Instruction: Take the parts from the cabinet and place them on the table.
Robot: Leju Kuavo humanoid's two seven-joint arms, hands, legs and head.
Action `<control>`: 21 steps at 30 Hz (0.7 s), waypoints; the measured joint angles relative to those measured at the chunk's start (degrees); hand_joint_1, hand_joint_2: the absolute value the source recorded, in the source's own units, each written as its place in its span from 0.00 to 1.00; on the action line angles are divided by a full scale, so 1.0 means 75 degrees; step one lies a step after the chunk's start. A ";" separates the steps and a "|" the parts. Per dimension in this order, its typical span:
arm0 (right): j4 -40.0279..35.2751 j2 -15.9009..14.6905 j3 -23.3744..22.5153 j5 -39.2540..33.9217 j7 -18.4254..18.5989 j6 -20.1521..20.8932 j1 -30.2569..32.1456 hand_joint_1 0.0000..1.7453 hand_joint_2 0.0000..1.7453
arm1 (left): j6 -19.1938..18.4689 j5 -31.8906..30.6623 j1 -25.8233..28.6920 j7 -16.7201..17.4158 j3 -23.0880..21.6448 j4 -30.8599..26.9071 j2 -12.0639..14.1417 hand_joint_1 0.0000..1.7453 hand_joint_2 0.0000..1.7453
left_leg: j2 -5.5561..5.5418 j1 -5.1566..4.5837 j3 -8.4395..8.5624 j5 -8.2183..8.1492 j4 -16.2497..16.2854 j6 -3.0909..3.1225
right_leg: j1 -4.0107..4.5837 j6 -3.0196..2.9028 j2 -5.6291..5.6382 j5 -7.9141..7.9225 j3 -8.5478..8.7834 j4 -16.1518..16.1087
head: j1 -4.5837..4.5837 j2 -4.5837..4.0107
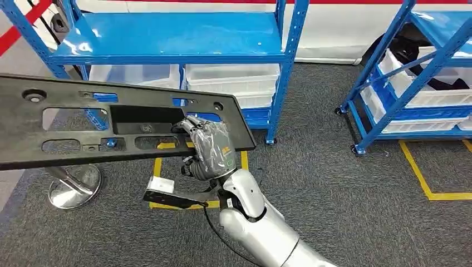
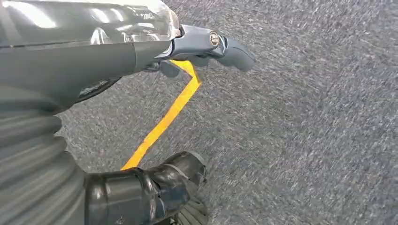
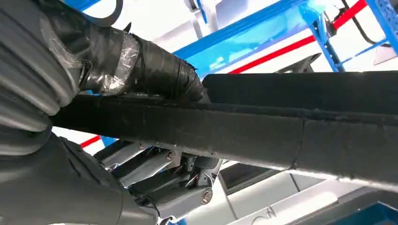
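A long black plastic panel (image 1: 67,128) with several cut-outs hangs level in the air in front of the blue rack, across the left half of the head view. My right hand (image 1: 209,147) grips it near its right end, fingers hooked over the edge of a cut-out. In the right wrist view the panel's edge (image 3: 281,136) runs across the picture with my taped thumb (image 3: 141,70) pressed on it. My left hand (image 2: 94,56) hangs over the grey carpet, thumb and dark fingers apart, holding nothing.
A blue shelving rack (image 1: 172,39) with white bins (image 1: 231,80) on its lower level stands straight ahead. A second blue rack (image 1: 401,83) with bins stands at the right. A round metal stand base (image 1: 72,186) is at the left. Yellow tape (image 1: 423,178) marks the carpet.
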 joint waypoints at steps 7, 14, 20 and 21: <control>0.0146 0.0064 0.0000 -0.0087 -0.0012 -0.0029 -0.0034 1.00 1.00 | 0.0006 0.0003 0.0008 0.0015 0.0000 -0.0003 0.0038 0.00 1.00 | -0.0008 0.0055 -0.0498 -0.1393 0.2036 -0.0175 | -0.0034 -0.0076 -0.0072 0.0365 -0.0505 0.0059 | -0.0029 0.0000; 0.0207 0.0105 0.0000 -0.0114 -0.0055 -0.0096 -0.0072 1.00 1.00 | 0.0023 0.0006 0.0005 0.0023 -0.0003 0.0000 0.0029 0.00 1.00 | -0.0061 0.0011 0.0624 -0.0811 0.0161 0.0092 | -0.0010 0.0184 -0.0061 0.0574 -0.0815 0.0279 | -0.0020 0.0000; 0.0283 0.0102 0.0000 -0.0128 -0.0067 -0.0090 -0.0110 1.00 1.00 | 0.0035 0.0006 -0.0007 0.0023 -0.0006 0.0000 0.0017 0.00 1.00 | -0.0010 0.0045 0.0288 -0.0447 0.0083 0.0330 | -0.0083 0.0391 -0.0013 -0.0849 -0.1536 0.2281 | -0.0015 0.0000; 0.0306 0.0102 0.0000 -0.0128 -0.0073 -0.0090 -0.0104 1.00 1.00 | 0.0038 0.0006 -0.0007 0.0029 -0.0006 0.0000 0.0017 0.00 1.00 | -0.0009 0.0043 0.0219 -0.0401 0.0087 0.0326 | -0.0084 0.0392 -0.0013 -0.0949 -0.1585 0.2579 | -0.0012 0.0000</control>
